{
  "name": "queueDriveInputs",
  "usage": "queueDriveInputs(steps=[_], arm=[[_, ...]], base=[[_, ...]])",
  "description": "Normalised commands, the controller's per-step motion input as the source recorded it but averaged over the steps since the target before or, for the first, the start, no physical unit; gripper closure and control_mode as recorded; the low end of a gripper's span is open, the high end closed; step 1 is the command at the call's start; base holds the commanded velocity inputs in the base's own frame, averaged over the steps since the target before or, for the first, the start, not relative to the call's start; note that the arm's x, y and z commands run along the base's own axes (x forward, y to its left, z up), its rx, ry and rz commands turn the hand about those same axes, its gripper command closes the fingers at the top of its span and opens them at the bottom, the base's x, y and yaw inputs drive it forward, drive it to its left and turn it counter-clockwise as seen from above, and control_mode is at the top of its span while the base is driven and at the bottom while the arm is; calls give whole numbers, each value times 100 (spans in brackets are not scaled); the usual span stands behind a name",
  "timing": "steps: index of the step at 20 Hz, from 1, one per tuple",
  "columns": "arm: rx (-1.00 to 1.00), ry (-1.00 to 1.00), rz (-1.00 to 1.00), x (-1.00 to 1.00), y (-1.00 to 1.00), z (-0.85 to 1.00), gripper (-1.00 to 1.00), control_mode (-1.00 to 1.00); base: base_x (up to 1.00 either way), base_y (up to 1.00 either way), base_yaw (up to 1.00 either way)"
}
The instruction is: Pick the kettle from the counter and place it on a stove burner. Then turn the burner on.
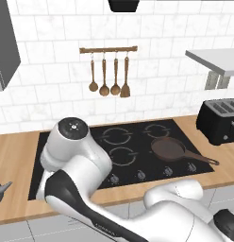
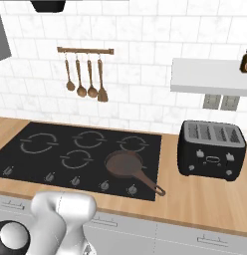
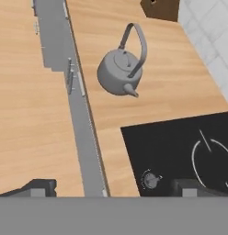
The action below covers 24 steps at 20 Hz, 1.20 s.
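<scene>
In the hand view the kettle [image 3: 119, 71] is seen standing upright on the counter [image 3: 180, 87], well ahead of the two finger tips [image 3: 40, 187] and between their lines, its wire handle raised and its short spout pointed back toward the cooktop [image 3: 180, 151]. The gripper [image 3: 113, 189] is held wide open — nothing lies between the tips, and no contact with the kettle is made. Just ahead of the right-hand tip a control knob [image 3: 151, 180] and part of a grey ring marking [image 3: 198, 156] are visible on the black glass.

In the left base view only the spout side of the kettle [image 1: 1, 190] is caught at the frame's left edge, on the wood beside the cooktop. The frying pan [image 1: 171, 149] is seen resting on a ring at the cooktop's right — a black toaster [image 1: 220, 120] is recorded on the counter beyond it.
</scene>
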Motion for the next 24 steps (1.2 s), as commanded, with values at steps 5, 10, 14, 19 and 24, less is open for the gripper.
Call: queueDriveInputs(steps=[5,10,14,19,24], arm=[[-1,0,17,37,100,-12,-100,-100],[-5,4,7,91,100,-27,-100,-100],[-15,5,0,47,79,-12,-100,-100],[-1,0,0,0,2,0,-100,-100],[0,0,0,0,0,-15,-100,-100]], base=[[0,0,0],[0,0,0],[0,0,0],[0,0,0],[0,0,0]])
